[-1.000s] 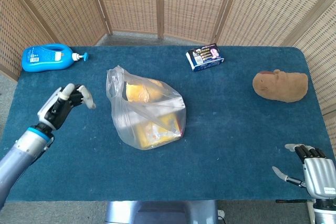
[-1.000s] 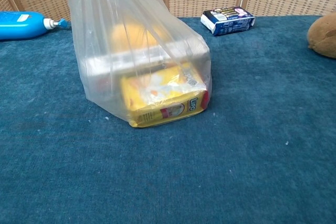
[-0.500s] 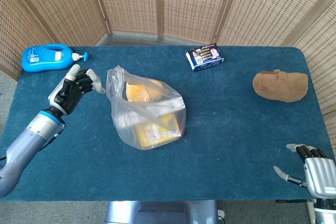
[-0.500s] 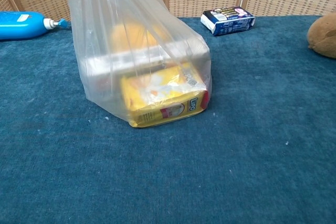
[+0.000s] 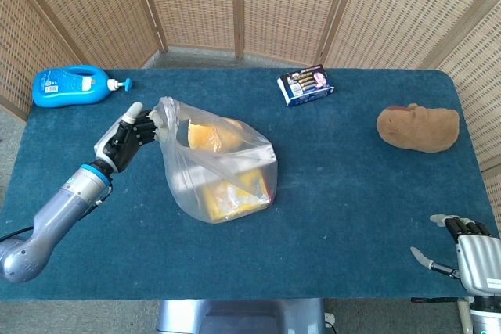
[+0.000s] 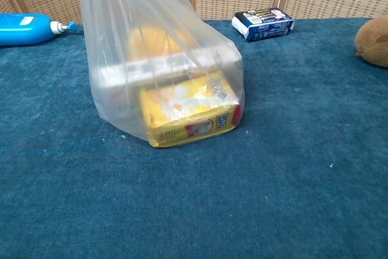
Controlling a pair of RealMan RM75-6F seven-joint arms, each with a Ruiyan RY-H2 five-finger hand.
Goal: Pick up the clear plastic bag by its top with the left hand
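The clear plastic bag (image 5: 223, 166) stands on the blue table (image 5: 352, 185) left of centre, with a yellow box and an orange item inside; in the chest view the bag (image 6: 163, 71) fills the left half. My left hand (image 5: 131, 132) is at the bag's upper left, fingers apart, and its fingertips (image 5: 154, 119) reach the bunched top edge. I see no closed hold on the plastic. My right hand (image 5: 468, 252) is held above the table's near right corner with fingers spread and nothing in it.
A blue pump bottle (image 5: 70, 86) lies at the far left, behind my left hand. A small dark box (image 5: 306, 85) sits at the back centre and a brown plush toy (image 5: 418, 127) at the right. Wicker screens stand behind the table.
My left hand has moved forward and right from the table's left side up to the bag's top edge. The bag has shifted only slightly. The right hand has stayed still.
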